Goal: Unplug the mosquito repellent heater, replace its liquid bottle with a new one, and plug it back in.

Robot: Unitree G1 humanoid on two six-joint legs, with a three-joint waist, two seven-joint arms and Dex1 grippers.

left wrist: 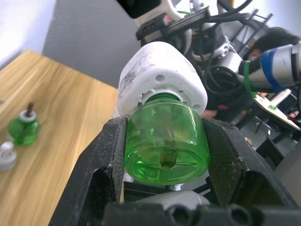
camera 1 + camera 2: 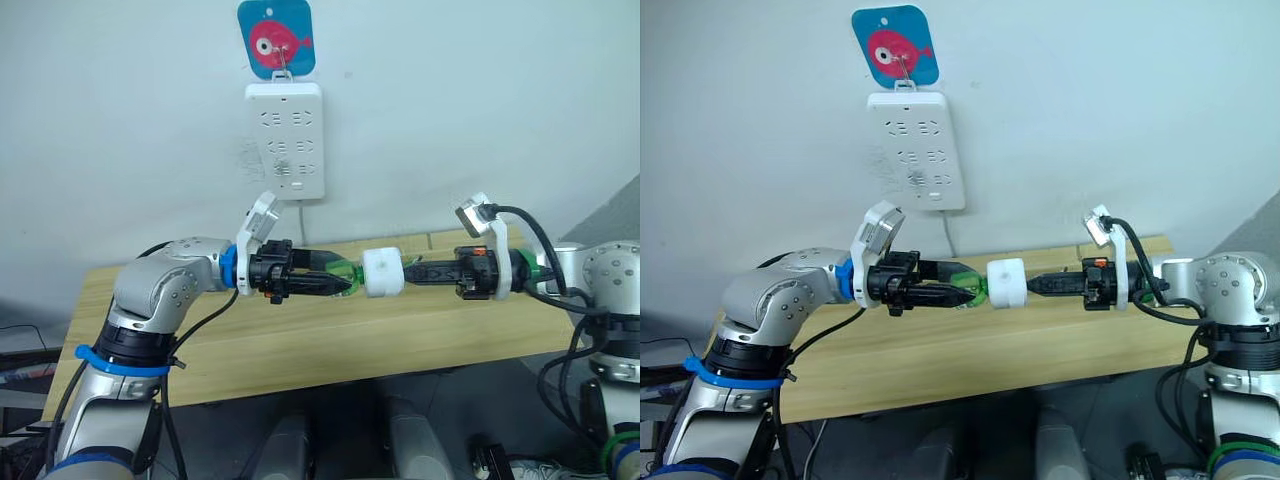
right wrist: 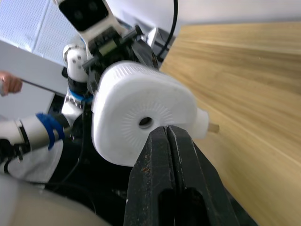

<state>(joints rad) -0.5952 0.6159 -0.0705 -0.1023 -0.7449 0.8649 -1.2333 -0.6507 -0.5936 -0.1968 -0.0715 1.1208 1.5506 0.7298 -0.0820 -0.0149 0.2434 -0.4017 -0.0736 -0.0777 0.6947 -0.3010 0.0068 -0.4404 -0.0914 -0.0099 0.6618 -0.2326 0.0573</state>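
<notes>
At mid-frame in the head views, above the wooden table (image 2: pixel 300 350), my left gripper (image 2: pixel 335 280) is clenched on the green liquid bottle (image 1: pixel 164 146), which is seated in the mosquito repellent heater (image 2: pixel 383 272) held between my two arms. My right gripper (image 3: pixel 167 141) meets the heater's far face with its fingers pressed together, not gripping the unit. In the left wrist view a second green bottle (image 1: pixel 23 128) stands on the table at the left edge, with a small white cap (image 1: pixel 7 155) just beside it; in the head views the white socket strip (image 2: pixel 285 140) hangs on the wall at upper centre.

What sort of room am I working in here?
Probably an indoor test corner set up like a home: a wooden table against a plain white wall, with a hanging white power strip under a fish hook plaque.
</notes>
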